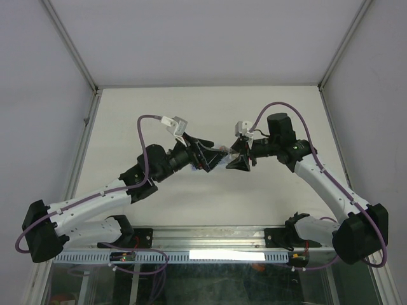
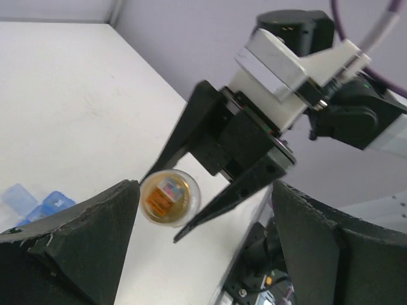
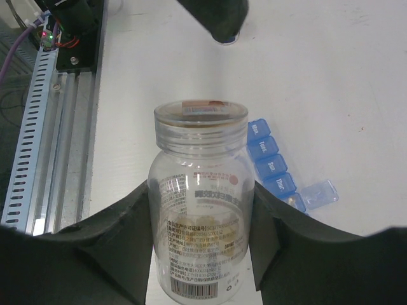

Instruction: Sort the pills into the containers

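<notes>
My right gripper (image 3: 201, 190) is shut on the small clear bottle (image 3: 200, 210), and pale orange-tan pills (image 3: 216, 232) lie inside it. The bottle's mouth is capped. The blue container strip (image 3: 270, 165) lies on the table just right of the bottle, with one lid open (image 3: 318, 194). In the left wrist view my left gripper (image 2: 203, 190) is open and empty, facing the bottle's mouth (image 2: 168, 197), with the strip (image 2: 38, 203) at lower left. In the top view both grippers, left (image 1: 213, 159) and right (image 1: 236, 162), meet at mid-table.
In the right wrist view my left gripper's finger (image 3: 213, 16) is in the air beyond the bottle. A slotted metal rail (image 3: 44, 140) runs along the table's near edge. White walls enclose the table (image 1: 203, 114).
</notes>
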Robot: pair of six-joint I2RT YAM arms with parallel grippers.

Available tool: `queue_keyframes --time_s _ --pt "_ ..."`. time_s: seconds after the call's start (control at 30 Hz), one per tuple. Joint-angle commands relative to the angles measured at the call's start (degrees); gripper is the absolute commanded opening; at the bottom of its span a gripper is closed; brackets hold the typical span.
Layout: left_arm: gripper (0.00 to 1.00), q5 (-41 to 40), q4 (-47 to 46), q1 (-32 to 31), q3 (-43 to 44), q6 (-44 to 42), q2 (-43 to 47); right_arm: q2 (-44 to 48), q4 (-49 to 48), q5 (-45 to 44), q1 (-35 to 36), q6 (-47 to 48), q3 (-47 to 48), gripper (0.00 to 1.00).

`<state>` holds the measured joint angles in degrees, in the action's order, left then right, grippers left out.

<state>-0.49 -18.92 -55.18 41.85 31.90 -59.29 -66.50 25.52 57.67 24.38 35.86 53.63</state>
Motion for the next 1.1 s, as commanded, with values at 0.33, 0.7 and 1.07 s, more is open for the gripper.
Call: queue_keyframes --time_s 0.33,0.7,1.07 --pt "0.65 -1.34 6.33 -0.46 7.77 -3.57 -7.31 0.58 -2.66 0.12 -0.21 -0.08 1.31 0.0" --pt "0.31 2.88 5.73 -0.46 7.58 -5.75 -9.01 0.67 -2.67 0.24 -0.19 -0.08 1.31 0.0" --pt "0.04 42.54 -8.61 6.67 -1.41 -36.29 -10.03 0.85 -2.67 0.36 -0.2 -0.08 1.3 0.0"
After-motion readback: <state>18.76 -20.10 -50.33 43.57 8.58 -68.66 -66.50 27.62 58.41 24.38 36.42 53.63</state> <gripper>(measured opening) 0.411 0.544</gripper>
